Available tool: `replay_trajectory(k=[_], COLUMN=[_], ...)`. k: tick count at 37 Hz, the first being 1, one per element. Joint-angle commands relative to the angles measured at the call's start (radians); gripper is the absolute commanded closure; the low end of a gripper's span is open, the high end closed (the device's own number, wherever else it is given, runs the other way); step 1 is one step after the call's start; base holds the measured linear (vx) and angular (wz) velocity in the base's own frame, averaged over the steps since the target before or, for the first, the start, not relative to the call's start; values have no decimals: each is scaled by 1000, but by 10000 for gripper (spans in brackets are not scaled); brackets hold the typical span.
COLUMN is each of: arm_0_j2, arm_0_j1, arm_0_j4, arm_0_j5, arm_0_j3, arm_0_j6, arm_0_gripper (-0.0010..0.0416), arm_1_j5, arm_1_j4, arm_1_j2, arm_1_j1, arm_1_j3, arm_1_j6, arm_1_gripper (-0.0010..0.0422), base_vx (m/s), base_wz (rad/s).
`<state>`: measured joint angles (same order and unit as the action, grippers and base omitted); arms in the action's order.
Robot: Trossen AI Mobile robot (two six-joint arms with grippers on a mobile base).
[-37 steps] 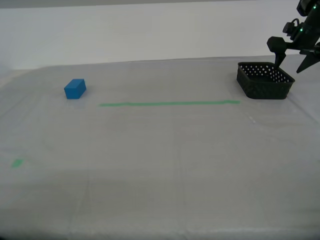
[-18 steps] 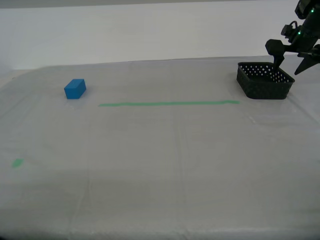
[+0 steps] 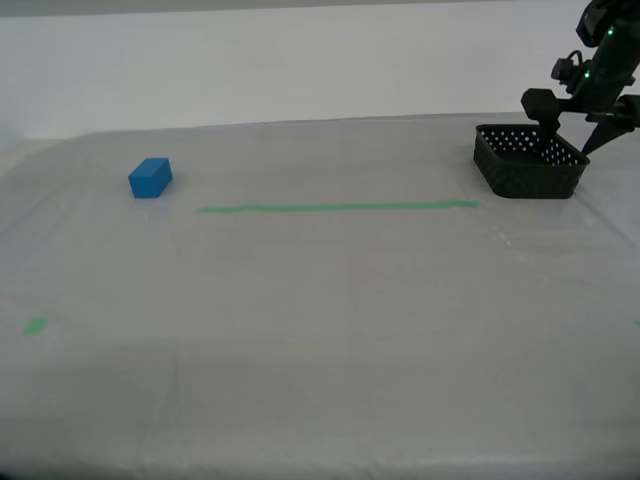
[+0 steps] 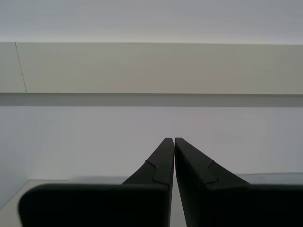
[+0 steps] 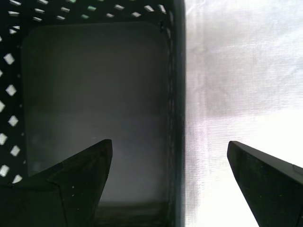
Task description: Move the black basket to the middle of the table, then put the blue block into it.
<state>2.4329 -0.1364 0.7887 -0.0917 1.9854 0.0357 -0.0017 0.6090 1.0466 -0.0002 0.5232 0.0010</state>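
Note:
The black basket [image 3: 529, 160] stands on the table [image 3: 330, 300] at the far end of the exterior view's right. My first gripper [image 3: 566, 126] hangs open just above it, one finger over the basket's inside and one outside its rim. In the first wrist view the basket [image 5: 94, 94] is empty and its wall [image 5: 176, 118] runs between my first gripper's [image 5: 168, 156] fingers. The blue block [image 3: 150, 178] lies at the exterior view's left, far from the basket. My second gripper [image 4: 171, 142] is shut on nothing, facing a pale wall.
A thin green tape line [image 3: 338, 208] runs across the table between block and basket. A small green tape bit [image 3: 35, 325] lies near the exterior view's left edge. A white wall stands behind the table.
My first gripper has shifted slightly toward the exterior view's left and a little up over the basket's rim. Basket and block have not moved.

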Motion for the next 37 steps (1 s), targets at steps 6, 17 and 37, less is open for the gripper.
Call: replay_trajectory(k=[6,17,37], arm_0_j2=[-1,-1,-1], arm_0_j1=[0,0,0], arm_0_j4=[-44,-55,-80], arm_0_j5=[10,12,30], arm_0_j3=[-38,-38,-89], arm_0_j6=[3,2,2], arm_0_gripper=[65,89,146], arm_1_j5=[-1,-1,-1], arm_1_j4=[6,6,6], arm_1_j2=[0,0,0], arm_1_j1=[0,0,0], arm_1_j3=[0,0,1], arm_1_j6=[-1,-1,-1], arm_1_gripper=[412,412,412], base_vx=[0,0,0], base_wz=[0,0,0])
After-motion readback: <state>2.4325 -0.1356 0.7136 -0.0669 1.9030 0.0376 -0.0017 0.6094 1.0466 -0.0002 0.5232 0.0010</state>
